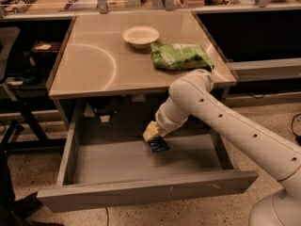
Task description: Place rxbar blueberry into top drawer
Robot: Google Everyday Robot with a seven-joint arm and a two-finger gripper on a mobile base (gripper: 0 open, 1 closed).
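The top drawer is pulled out wide under the table, its grey floor showing. My white arm reaches down into it from the right. My gripper hangs over the back middle of the drawer floor, with its yellowish fingertips at the top of the rxbar blueberry. The dark navy bar sits low at the floor, tilted. Whether it rests on the floor or hangs just above it, I cannot tell.
On the tabletop stand a white bowl and a green crinkly bag near the right edge. A dark chair and stand are at the left. The drawer front juts out toward me.
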